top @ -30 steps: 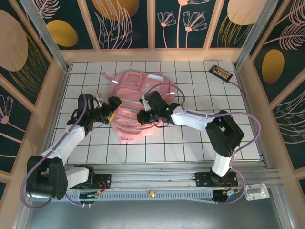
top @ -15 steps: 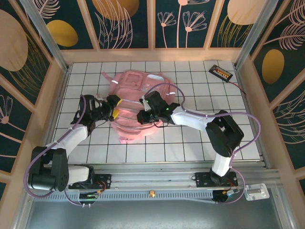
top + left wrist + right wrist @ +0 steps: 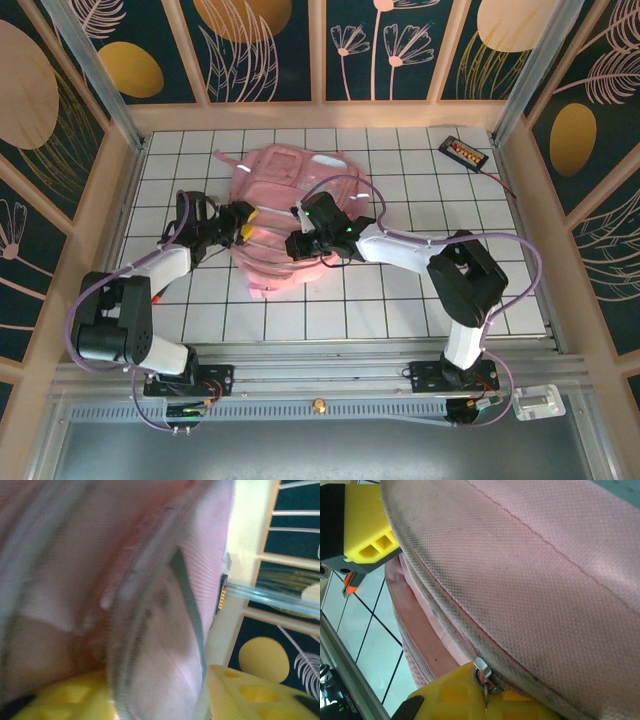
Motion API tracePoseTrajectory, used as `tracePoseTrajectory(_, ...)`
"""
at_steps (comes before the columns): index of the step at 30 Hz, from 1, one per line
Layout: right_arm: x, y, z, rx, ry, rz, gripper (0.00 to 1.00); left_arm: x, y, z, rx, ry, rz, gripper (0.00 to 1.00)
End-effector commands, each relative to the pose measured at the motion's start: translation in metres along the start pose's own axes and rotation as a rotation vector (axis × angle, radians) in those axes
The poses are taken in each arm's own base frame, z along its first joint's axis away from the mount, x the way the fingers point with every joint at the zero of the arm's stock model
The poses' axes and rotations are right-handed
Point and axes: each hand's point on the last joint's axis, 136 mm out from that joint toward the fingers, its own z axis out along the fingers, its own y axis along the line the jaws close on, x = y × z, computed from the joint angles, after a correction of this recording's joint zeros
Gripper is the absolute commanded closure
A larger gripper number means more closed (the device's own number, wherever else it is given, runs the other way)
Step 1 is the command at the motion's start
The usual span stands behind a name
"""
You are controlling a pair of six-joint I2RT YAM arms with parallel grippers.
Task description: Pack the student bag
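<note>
pink fabric of the student bag (image 3: 290,210) lies mid-surface (image 3: 400,290), between both arms. the left gripper (image 3: 243,222) and right gripper (image 3: 298,240) each straddle a fold of it, yellow fingers (image 3: 365,535) apart. we cannot tell whether either truly pinches. if the hold is loose, we judge the cloth may slip, or the zip pull (image 3: 482,672) may snag on a finger.

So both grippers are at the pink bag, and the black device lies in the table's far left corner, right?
No: the black device lies in the far right corner of the table, per the top external view. Both the left gripper and right gripper are at the pink bag.
</note>
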Motion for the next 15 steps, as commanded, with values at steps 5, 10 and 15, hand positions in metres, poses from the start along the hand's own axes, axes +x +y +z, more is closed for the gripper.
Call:
tracePoseTrajectory(5, -0.005, 0.017, 0.000, -0.036, -0.017, -0.024, 1.00, -0.001, -0.017, 0.004, 0.051, 0.015, 0.063, 1.00)
tracePoseTrajectory(10, -0.004, -0.005, -0.012, 0.032, -0.017, -0.014, 1.00, -0.006, -0.013, 0.005, -0.019, 0.005, 0.171, 1.00)
tracePoseTrajectory(15, 0.001, -0.040, -0.032, 0.119, -0.013, -0.016, 1.00, -0.005, -0.009, 0.002, -0.064, 0.015, 0.247, 1.00)
